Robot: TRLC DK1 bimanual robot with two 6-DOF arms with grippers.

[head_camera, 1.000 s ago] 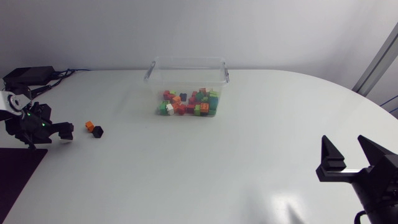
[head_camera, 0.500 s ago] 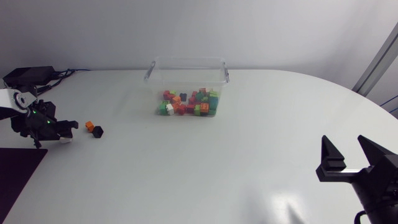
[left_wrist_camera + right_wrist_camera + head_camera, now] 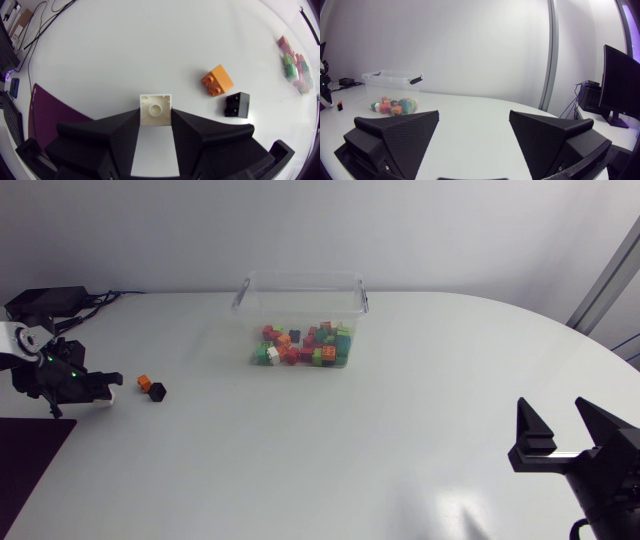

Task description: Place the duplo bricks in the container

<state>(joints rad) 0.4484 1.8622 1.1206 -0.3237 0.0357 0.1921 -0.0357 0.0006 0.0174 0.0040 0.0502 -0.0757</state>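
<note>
The white table [image 3: 400, 400] carries the clear container [image 3: 300, 279] at its far middle, already with many coloured bricks inside. The right gripper [image 3: 560, 430] hangs over the near right corner, jaws wide apart and empty, well apart from everything. The left gripper [image 3: 155, 114] is at the left edge, and its two fingers press on both sides of a white brick [image 3: 155, 104], whose hollow underside faces the wrist. From these jaws the container lies to the right and farther back, so I judge the carrying is for the left arm. An orange brick [image 3: 217, 80] and a black brick [image 3: 237, 105] lie close together on the table, just right of this gripper, on the way to the container.
</note>
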